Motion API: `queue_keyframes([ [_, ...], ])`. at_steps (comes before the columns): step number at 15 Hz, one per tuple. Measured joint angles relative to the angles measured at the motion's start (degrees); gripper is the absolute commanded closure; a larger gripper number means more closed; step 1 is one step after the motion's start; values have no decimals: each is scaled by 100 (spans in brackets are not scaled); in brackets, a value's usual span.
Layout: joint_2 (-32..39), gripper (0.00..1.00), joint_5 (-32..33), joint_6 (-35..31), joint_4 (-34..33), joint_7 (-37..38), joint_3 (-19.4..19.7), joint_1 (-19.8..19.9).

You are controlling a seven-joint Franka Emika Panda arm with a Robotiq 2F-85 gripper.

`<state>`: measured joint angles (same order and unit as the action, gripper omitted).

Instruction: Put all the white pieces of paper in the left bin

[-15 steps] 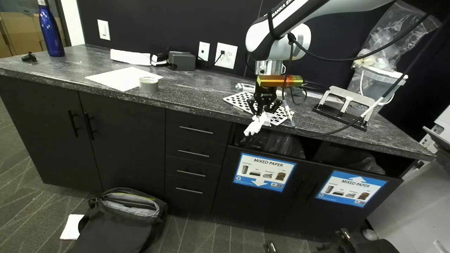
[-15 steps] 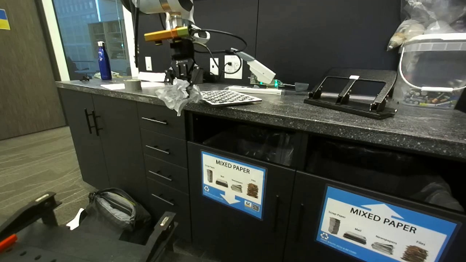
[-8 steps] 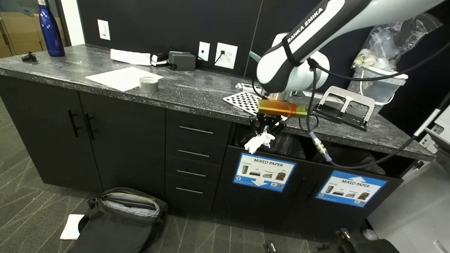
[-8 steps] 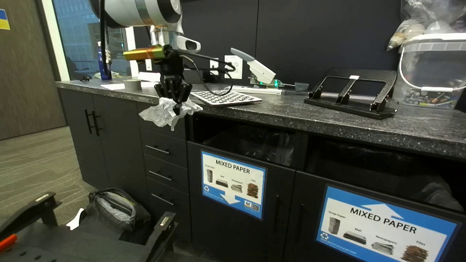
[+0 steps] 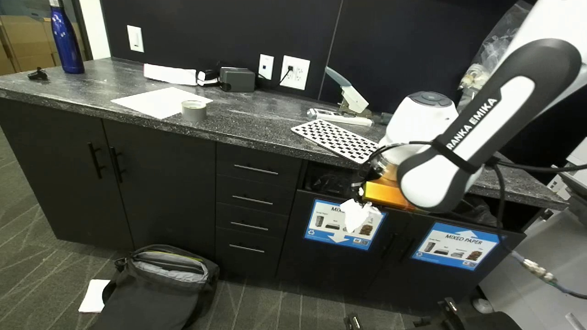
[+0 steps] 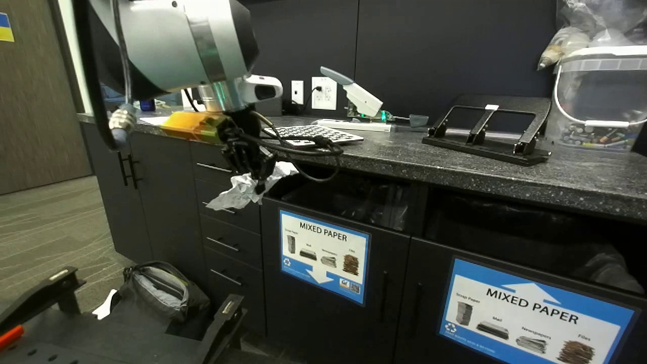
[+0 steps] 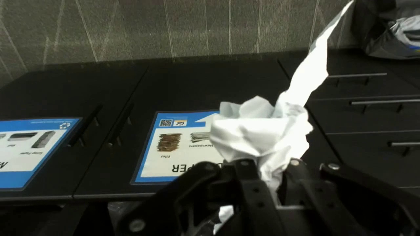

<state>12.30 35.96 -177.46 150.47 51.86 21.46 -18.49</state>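
Observation:
My gripper (image 7: 270, 165) is shut on a crumpled white paper (image 7: 259, 134), which sticks out beyond the fingertips. In an exterior view the gripper (image 6: 260, 184) and the crumpled paper (image 6: 240, 192) hang below the counter edge, in front of the cabinet. In an exterior view the crumpled paper (image 5: 357, 215) overlaps the left sign. The left bin's opening (image 6: 349, 202), with a clear liner, is behind and beside it, above the left "MIXED PAPER" sign (image 6: 323, 253). A flat white sheet (image 5: 153, 101) lies on the counter. Small white bits (image 7: 225, 213) show behind the gripper links.
The counter edge (image 6: 455, 177) overhangs the bins. The right bin's opening (image 6: 505, 227) is alongside. A tape roll (image 5: 194, 111), a checkered board (image 5: 337, 140), a hole punch (image 6: 490, 151) and a bucket (image 6: 601, 96) stand on top. A bag (image 5: 169, 279) and white paper (image 5: 94, 295) lie on the floor.
The gripper, still holding the crumpled paper, has moved down and outward from above the counter edge to in front of the cabinet, and has tilted. The flat sheet has not moved.

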Motion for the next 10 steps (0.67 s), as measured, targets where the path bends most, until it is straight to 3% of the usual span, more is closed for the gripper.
queue_keyframes([
  [2, 258, 91, 1029, -775, -67, 545, 946, -294],
  [4, 714, 91, 1338, -1611, -309, 776, 1883, -712],
  [7, 1598, 91, 177, -2834, -511, 572, 2911, -1675],
  [10, 2592, 91, -1198, -3891, -355, 536, 2908, -2224],
])
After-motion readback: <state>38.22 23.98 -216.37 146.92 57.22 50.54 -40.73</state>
